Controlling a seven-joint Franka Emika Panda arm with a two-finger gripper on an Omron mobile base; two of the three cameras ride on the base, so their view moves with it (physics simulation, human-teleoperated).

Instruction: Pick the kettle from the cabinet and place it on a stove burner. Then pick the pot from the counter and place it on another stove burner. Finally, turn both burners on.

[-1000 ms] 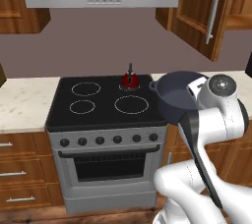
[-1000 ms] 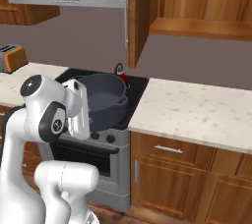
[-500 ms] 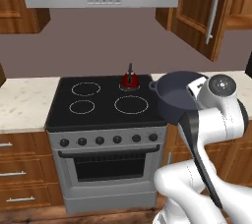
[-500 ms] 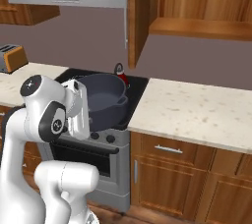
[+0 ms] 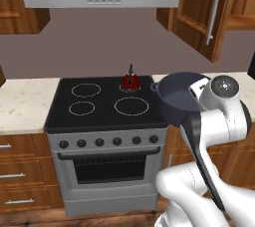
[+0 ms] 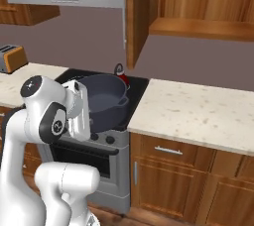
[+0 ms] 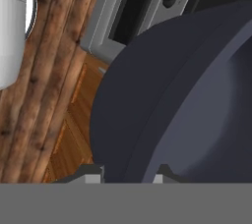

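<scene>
Black glass cooktop [image 5: 104, 114], set between two stretches of beige speckled counter [image 6: 198, 113], carries four white burner rings. The largest ring [image 5: 131, 105] lies at the near right and is bare; on the far right ring sits the red kettle [image 5: 130, 81], so the first placement appears complete. The wall cabinet [image 5: 199, 12] hangs up and to the right with its door ajar.

The dark blue-grey pot [image 5: 178, 96] is held in the air, tilted, over the right edge of the stove front, just right of and nearer than the largest ring. By judgement, the coming move turns on this offset: the pot must travel left and slightly farther, then level out and descend onto that ring, keeping clear of the kettle behind it.

The gripper [image 7: 129, 175] is clamped on the pot's rim: in the hand view one fingertip [image 7: 91, 176] lies outside the wall, the other inside, the jaws clearly apart with the thick wall and rim between.
</scene>
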